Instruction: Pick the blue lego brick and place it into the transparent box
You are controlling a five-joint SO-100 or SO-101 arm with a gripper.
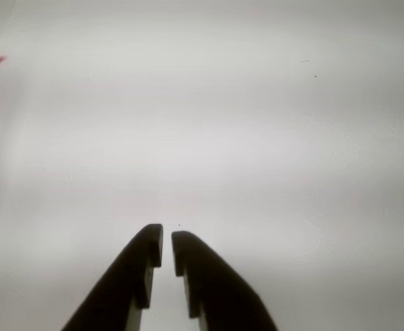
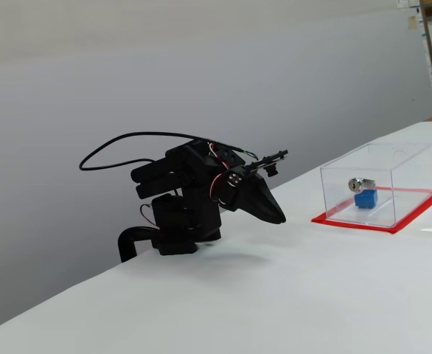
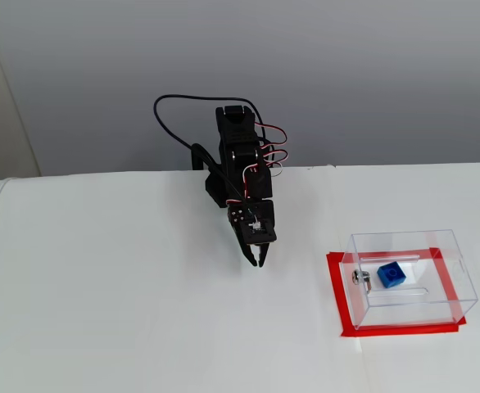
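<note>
Already resting inside the transparent box, the blue lego brick: well off to the right of the gripper in this fixed view. Gripper folded low, jaws nearly closed, holding nothing. Seemingly no further placing needed.
</note>
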